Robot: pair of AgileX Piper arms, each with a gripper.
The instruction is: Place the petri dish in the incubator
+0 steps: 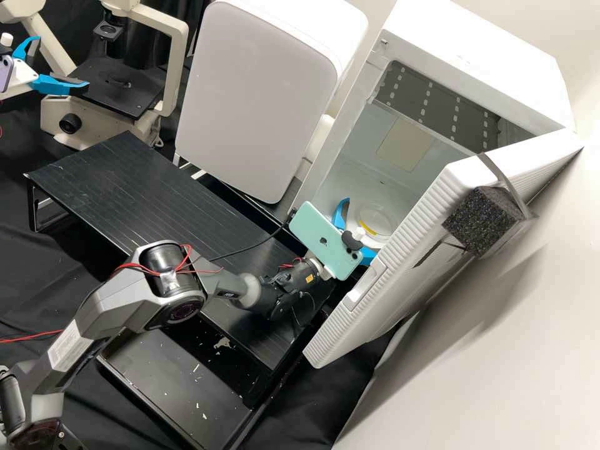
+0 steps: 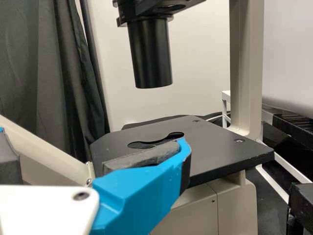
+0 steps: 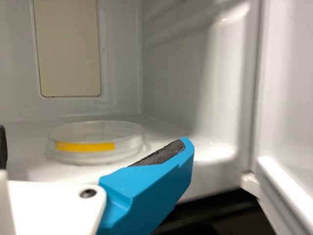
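My right gripper is at the mouth of the white incubator, its blue fingers spread. The clear petri dish, with a yellow strip on its side, lies flat inside on the incubator's floor, just beyond the fingertips. In the right wrist view, the dish shows in the gap of the gripper, nothing held between the fingers. At the far left, my left gripper stands open beside the microscope stage. In the left wrist view, the gripper is in front of the stage.
The incubator's door is swung wide, close beside the right gripper, with a black foam block on it. A black platform and a large white appliance stand to the left.
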